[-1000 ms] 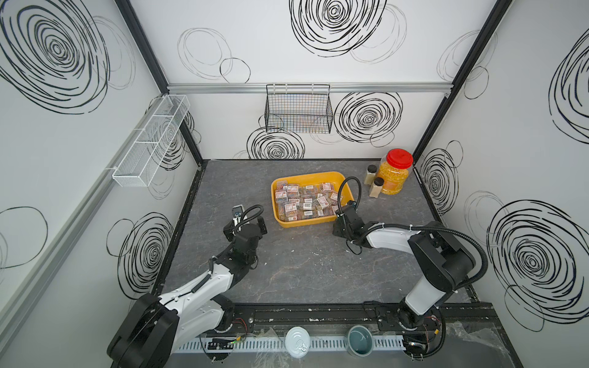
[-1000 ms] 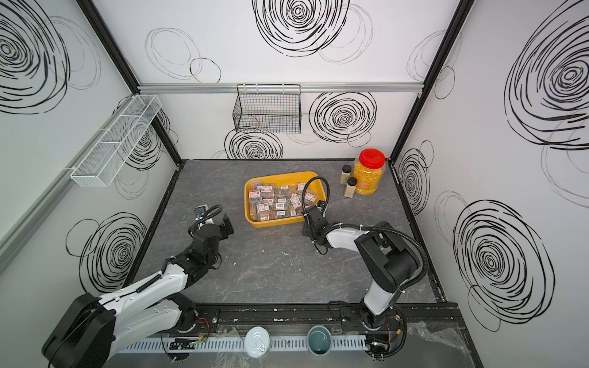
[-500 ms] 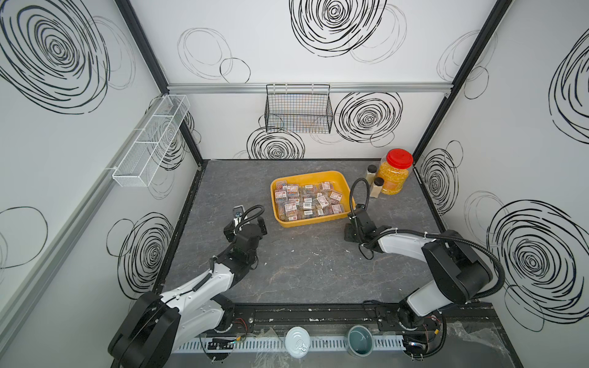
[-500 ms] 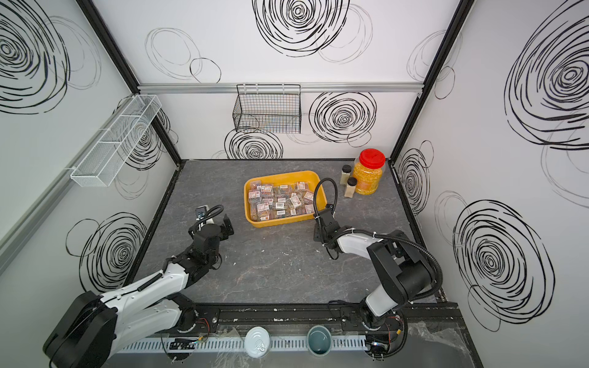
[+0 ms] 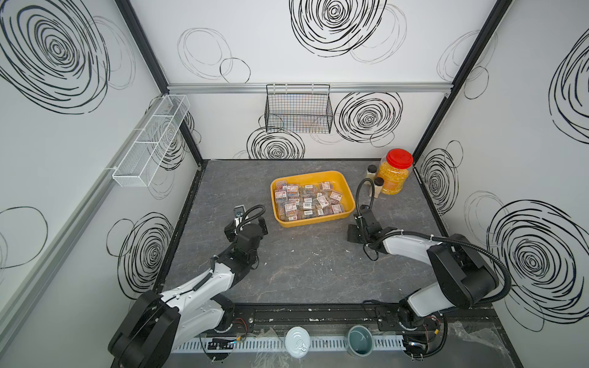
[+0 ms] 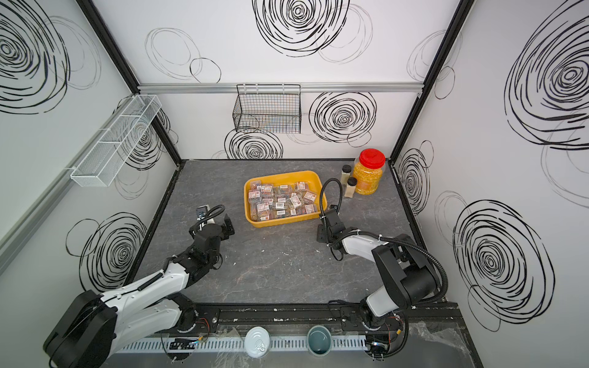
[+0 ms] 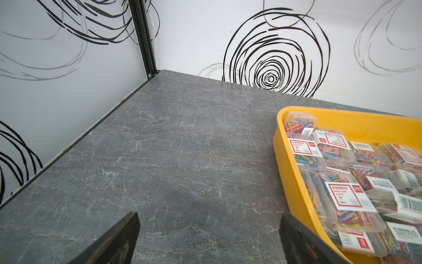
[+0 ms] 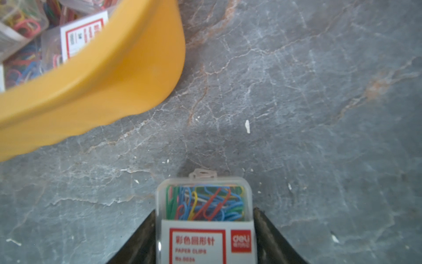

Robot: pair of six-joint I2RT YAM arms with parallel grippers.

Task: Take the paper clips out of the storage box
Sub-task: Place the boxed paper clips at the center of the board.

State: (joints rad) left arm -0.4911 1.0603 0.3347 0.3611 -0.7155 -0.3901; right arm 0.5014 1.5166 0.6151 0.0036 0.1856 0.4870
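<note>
Your right tool is low over the desk, just off the near right corner of the yellow box and apart from it. The right wrist view shows one case of clips between its dark fingers. Both fingers sit flush against the long sides of the case with no gap showing, so the tool is closed on that case. The label end of the case points back toward the wrist and the clear end points out over the grey stone surface. You cannot tell from these views whether the case rests on the desk or hangs just above it.

The other cases of clips lie jumbled inside the box, filling most of its floor, labels facing many ways. In both top views the box stands in the middle of the desk toward the back wall.

Your left tool sits near the left side of the box without touching it. Its fingers are spread wide and hold nothing, with only bare desk between them.

A red-lidded jar stands in the far right corner, well apart from the box.
</note>
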